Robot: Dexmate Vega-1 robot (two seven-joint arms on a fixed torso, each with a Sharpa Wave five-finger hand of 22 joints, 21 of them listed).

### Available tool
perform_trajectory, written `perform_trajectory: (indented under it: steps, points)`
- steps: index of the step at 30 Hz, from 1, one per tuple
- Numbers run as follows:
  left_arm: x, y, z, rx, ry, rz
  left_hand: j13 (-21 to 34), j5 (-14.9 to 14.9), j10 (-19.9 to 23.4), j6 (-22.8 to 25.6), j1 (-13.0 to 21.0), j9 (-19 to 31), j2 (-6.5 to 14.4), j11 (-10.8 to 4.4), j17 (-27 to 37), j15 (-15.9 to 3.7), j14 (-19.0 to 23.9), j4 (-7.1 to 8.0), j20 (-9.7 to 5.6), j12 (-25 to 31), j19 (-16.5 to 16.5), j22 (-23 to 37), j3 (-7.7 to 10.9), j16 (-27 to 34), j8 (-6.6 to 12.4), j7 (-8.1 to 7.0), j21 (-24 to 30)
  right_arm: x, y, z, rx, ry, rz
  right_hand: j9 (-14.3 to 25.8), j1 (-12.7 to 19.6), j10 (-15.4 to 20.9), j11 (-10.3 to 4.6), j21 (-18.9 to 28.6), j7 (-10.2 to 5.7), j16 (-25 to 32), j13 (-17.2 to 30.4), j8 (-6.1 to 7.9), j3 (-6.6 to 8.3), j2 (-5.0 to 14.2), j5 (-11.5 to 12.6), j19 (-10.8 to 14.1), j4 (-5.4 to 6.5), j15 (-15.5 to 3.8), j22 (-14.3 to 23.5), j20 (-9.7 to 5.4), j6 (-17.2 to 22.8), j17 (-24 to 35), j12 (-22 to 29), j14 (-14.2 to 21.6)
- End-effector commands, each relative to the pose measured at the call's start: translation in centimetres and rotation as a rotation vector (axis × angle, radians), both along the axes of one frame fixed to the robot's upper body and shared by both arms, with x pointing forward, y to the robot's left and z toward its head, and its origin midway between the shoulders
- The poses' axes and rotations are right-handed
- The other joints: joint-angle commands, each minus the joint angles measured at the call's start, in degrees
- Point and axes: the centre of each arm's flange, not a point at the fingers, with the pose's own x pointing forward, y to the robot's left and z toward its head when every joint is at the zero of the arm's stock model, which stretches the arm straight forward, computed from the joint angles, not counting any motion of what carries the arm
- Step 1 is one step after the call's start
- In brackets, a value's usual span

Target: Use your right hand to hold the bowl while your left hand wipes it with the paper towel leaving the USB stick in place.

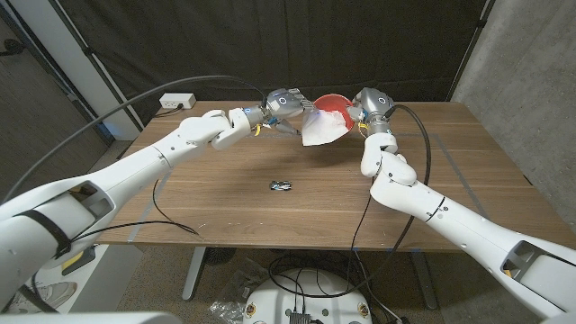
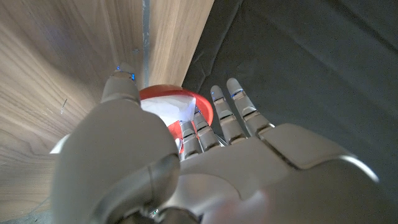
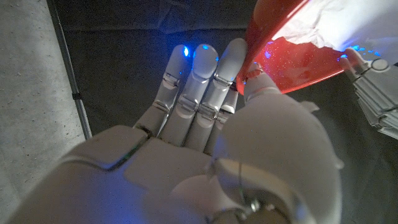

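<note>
Upper centre of the head view: right hand (image 1: 370, 105) grasping the red bowl (image 1: 333, 103) by its rim, lifted and tipped above the far part of the wooden table (image 1: 468, 144). Rim pinched between thumb and fingers (image 3: 205, 74) in the right wrist view, red wall glowing under blue fingertip lights. Just left of it, left hand (image 1: 286, 102) still open, closing on a white paper towel (image 1: 322, 129), pressed into the bowl's mouth with a loose corner hanging below. Seen again in the left wrist view, tucked inside the red rim beside the fingers (image 2: 233, 109).

Lower down, mid-frame, USB stick (image 1: 280, 186) lying alone on the wood, well apart from both hands.

Likely risks: a hard wiping push could twist the bowl out of a rim-only pinch; a drop could send it rolling toward the stick; the dangling corner could snag.

Far table edge close behind the bowl, dark curtain beyond. Power strip (image 1: 177, 102) at upper left corner of the table. Cables (image 1: 171, 216) draped at the lower edge. Broad open wood toward the bottom of the frame for lowering.
</note>
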Motion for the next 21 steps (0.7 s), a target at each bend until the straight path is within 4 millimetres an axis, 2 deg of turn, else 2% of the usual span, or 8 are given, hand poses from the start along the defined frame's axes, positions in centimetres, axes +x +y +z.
perform_trajectory:
  steps: [1, 3, 7, 10, 11, 13, 15, 21]
  points:
    - [1.1, -0.1, -1.1, -0.088, -0.119, -0.118, 0.1, 0.4, 7.9, 6.6, 2.3, -0.2, 1.2, -0.11, 0.7, -10.17, 5.5, -0.38, -0.88, 0.5, 2.5, 0.0, -0.38, 2.1, 2.25, -1.22, 1.6, 0.1, 0.4, 0.5, -0.052, -0.017, 0.032, 0.1, 1.2, -0.3, -0.16, 0.4, 1.59, -0.1, 0.5, -0.13, 0.21, 1.12, 0.0, -0.4, -0.03, -0.63, 0.2, -6.70, 1.8, 0.7, -0.2, 1.1]
    - [1.2, -0.1, -1.3, -0.112, -0.132, -0.144, 0.0, 0.2, 13.0, 11.0, 3.9, -0.4, 1.9, 0.03, 1.2, -10.27, 8.5, -0.54, -1.26, 0.2, 3.8, -0.1, -0.41, 3.0, 3.46, -1.37, 2.6, 0.2, 0.4, 0.6, -0.048, -0.015, 0.027, 0.2, 1.2, -0.4, -0.22, 0.4, 1.58, -0.3, 0.5, -0.16, 0.19, 1.12, 0.0, -0.4, -0.03, -0.63, 0.2, -6.72, 1.7, 0.8, -0.2, 0.9]
    - [1.2, 0.1, -1.9, -0.157, -0.196, -0.205, 1.5, -1.3, 27.5, 25.6, 8.5, -0.4, 4.8, 0.16, 2.2, -10.55, 16.3, -0.76, -2.10, 1.1, 5.8, -0.2, 0.24, 4.0, 7.84, -0.67, 5.1, 0.3, 0.4, 0.6, -0.050, -0.017, 0.028, 0.2, 1.1, -0.2, -0.20, 0.4, 1.54, -0.7, 0.2, -0.23, 0.15, 1.16, 0.0, -0.6, -0.01, -0.65, 0.2, -6.76, 1.7, 0.9, -0.4, 0.9]
    - [1.3, 0.1, -2.1, -0.183, -0.212, -0.222, 2.9, -2.6, 32.3, 32.9, 10.7, -0.2, 5.7, 0.29, 2.7, -10.74, 19.4, -0.97, -2.45, 2.9, 6.1, -0.3, 0.69, 2.8, 10.41, -0.53, 6.1, 0.3, 0.4, 0.6, -0.049, -0.018, 0.027, 0.3, 1.1, -0.3, -0.22, 0.4, 1.53, -0.8, 0.5, -0.24, 0.12, 1.17, 0.0, -0.6, 0.00, -0.65, 0.2, -6.79, 1.7, 1.1, -0.4, 1.0]
    - [1.3, 0.2, -2.1, -0.187, -0.214, -0.225, 3.7, -3.3, 35.0, 36.1, 12.2, 0.1, 6.5, 0.18, 3.1, -10.82, 20.7, -1.22, -2.49, 4.3, 6.0, -0.3, 1.12, 2.3, 12.00, 0.07, 6.5, 0.3, 0.5, 0.7, -0.049, -0.018, 0.030, 0.3, 1.1, -0.4, -0.17, 0.4, 1.57, -0.9, 0.5, -0.23, 0.12, 1.20, 0.0, -0.6, 0.02, -0.65, 0.2, -6.79, 1.7, 1.0, -0.4, 0.9]
    - [1.5, 0.3, -2.1, -0.204, -0.199, -0.236, 5.1, -4.5, 39.0, 40.4, 13.6, -0.3, 7.0, 0.37, 4.0, -10.95, 23.2, -1.21, -2.74, 6.5, 6.3, -0.3, 1.38, 1.8, 13.55, 0.44, 7.2, 0.3, 0.5, 0.7, -0.049, -0.017, 0.032, 0.3, 1.1, -0.3, -0.21, 0.4, 1.45, -1.0, 0.4, -0.24, 0.11, 1.18, 0.0, -0.6, -0.03, -0.65, 0.2, -6.70, 1.7, 1.2, -0.5, 0.9]
    - [1.5, 0.3, -2.2, -0.219, -0.199, -0.245, 6.3, -5.4, 41.0, 44.9, 14.8, -1.4, 7.9, 0.49, 4.6, -11.01, 25.1, -1.02, -3.05, 7.9, 6.5, -0.4, 2.28, 0.7, 13.84, 2.07, 7.8, 0.3, 0.5, 0.7, -0.042, -0.017, 0.027, 0.4, 1.1, -0.2, -0.03, 0.4, 1.67, -1.1, 0.3, -0.24, 0.10, 1.19, -0.1, -0.7, -0.05, -0.65, 0.2, -6.72, 1.7, 1.3, -0.5, 1.0]
    - [1.4, 0.8, -2.6, -0.275, -0.205, -0.304, 7.6, -6.2, 43.4, 46.4, 16.6, -1.5, 8.1, 0.41, 5.8, -11.20, 28.7, -1.40, -3.30, 9.3, 7.7, -0.5, 3.16, 0.8, 13.11, 3.46, 8.6, 0.5, 0.5, 0.7, -0.043, -0.010, 0.027, 0.3, 1.1, -0.4, -0.07, 0.4, 1.57, -1.4, 0.7, -0.28, 0.07, 1.22, -0.1, -0.7, -0.04, -0.65, 0.2, -6.76, 1.8, 1.5, -0.5, 1.1]
